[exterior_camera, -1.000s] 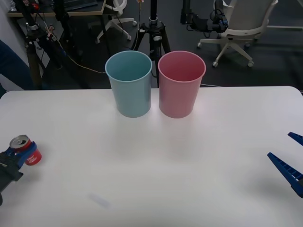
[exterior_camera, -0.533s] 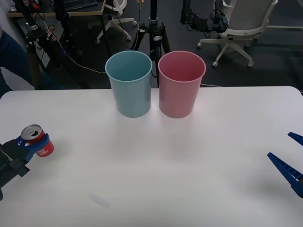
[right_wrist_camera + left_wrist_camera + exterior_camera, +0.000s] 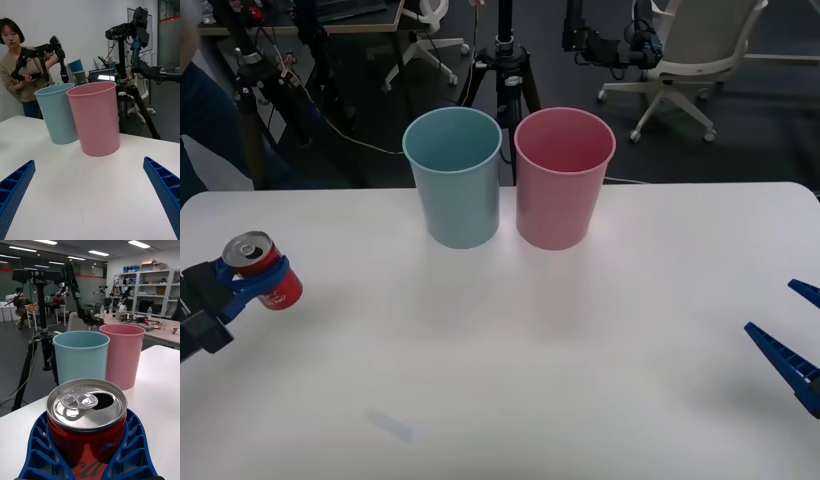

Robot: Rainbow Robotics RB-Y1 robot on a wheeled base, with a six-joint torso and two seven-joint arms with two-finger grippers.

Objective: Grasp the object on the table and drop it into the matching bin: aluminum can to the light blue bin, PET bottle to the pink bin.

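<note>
Now we have the can (image 3: 262, 272) off the bench (image 3: 510, 380) and on its way. Over the last second it has climbed and drifted inward from the left edge, so it sits higher and a little nearer the middle in the front view than it did a moment ago. Our left gripper (image 3: 242, 284) carries it, the blue fingers (image 3: 129, 455) wrapped tight around the red body just under the silver top, as the left wrist view shows plainly, with the pull tab facing up and the can close to upright.

That means the grasp looks done and the carry has begun. The blue bin (image 3: 453, 176) stands at the far side of the bench, touching or nearly touching the pink bin (image 3: 563, 177) on its right. The can is well apart from both, low against their rims, so we judge that more lift and a long reach forward and inward are needed before any release.

The thing to mind is the closeness of the two rims: we should let go over the middle of the blue one, not near the shared side.

Our right gripper (image 3: 792, 348) waits at the right edge of the bench, its fingers (image 3: 165, 187) spread wide and holding nothing.
</note>
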